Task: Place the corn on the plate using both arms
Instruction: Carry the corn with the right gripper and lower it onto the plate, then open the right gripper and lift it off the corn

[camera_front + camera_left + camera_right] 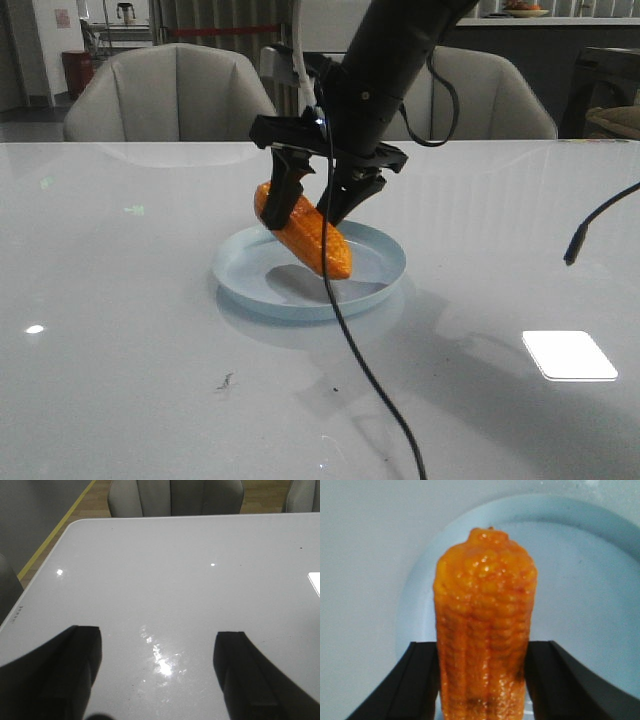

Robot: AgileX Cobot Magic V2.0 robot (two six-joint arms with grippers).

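Observation:
The orange corn (303, 237) hangs tilted over the pale blue plate (250, 280) in the middle of the table, its lower end just above or touching the plate's inside. My right gripper (312, 212) comes down from above and is shut on the corn's upper half. In the right wrist view the corn (485, 620) sits between both fingers of the gripper (482, 652), with the plate (580, 580) below it. My left gripper (159, 635) is open and empty over bare table. I do not see it in the front view.
Two grey chairs (170, 95) stand behind the table's far edge. A loose black cable (600, 215) hangs at the right. A bright light patch (568, 355) lies on the table front right. The table's left edge (45, 565) shows in the left wrist view.

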